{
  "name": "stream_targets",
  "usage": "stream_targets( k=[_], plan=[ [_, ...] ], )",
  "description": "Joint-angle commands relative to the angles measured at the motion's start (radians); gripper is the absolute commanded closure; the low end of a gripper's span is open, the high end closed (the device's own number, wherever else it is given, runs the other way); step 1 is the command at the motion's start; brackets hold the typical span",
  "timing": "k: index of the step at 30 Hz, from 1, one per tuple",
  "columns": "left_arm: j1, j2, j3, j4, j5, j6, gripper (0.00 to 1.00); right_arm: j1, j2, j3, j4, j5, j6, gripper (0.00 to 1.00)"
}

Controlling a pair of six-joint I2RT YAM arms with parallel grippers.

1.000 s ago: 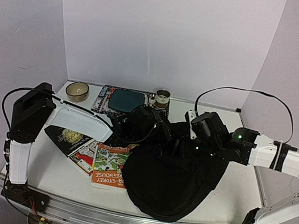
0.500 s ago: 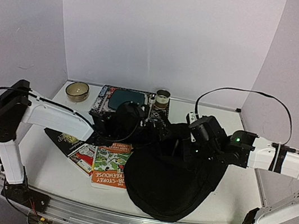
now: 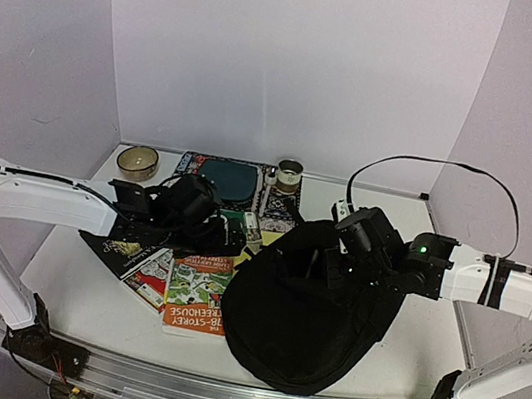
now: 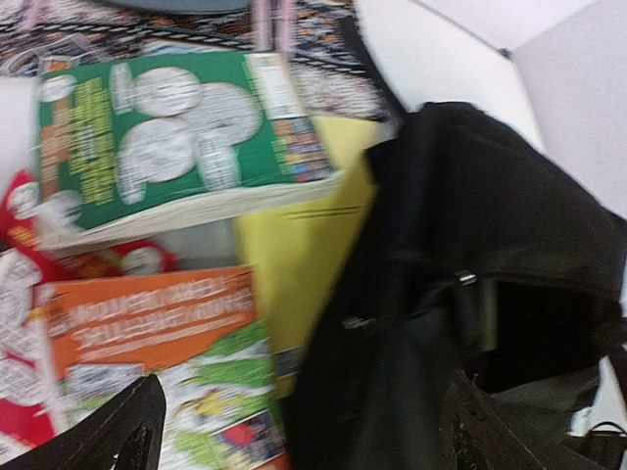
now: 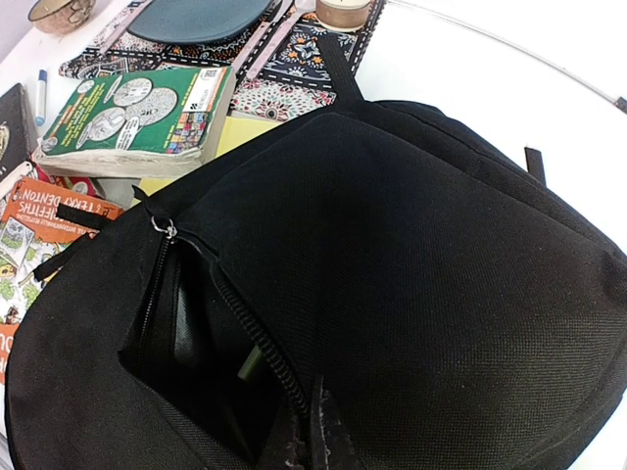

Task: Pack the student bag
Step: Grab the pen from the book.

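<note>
One student bag (image 3: 314, 309), black, lies centre-right on the table (image 3: 79, 292), its zip mouth apparently held agape by the right gripper (image 5: 304, 431) clenched on its rim; the left gripper (image 4: 299, 436) is spread wide and empty above the green book (image 4: 167, 127), orange book (image 4: 147, 313) and yellow pad (image 4: 294, 235) crowding that mouth.

The student bag (image 3: 313, 318) is coloured black; the book (image 5: 132, 117) is printed green with white circles; the mat (image 5: 294, 61) is floral-patterned
</note>
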Motion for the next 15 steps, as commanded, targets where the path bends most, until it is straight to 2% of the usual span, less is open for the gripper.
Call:
stream_targets(
  k=[1, 8, 15],
  plan=[
    [0.039, -0.131, -0.066, -0.207, -0.072, -0.003, 0.01, 0.004, -0.011, -0.007, 0.002, 0.032, -0.007, 1.00],
    [0.123, -0.228, -0.185, -0.294, -0.009, -0.003, 0.12, 0.005, 0.003, -0.003, 0.001, 0.020, -0.006, 1.00],
    [0.154, -0.205, -0.231, -0.321, 0.043, -0.001, 0.27, 0.004, -0.004, -0.003, 0.001, 0.022, -0.015, 1.00]
  ],
)
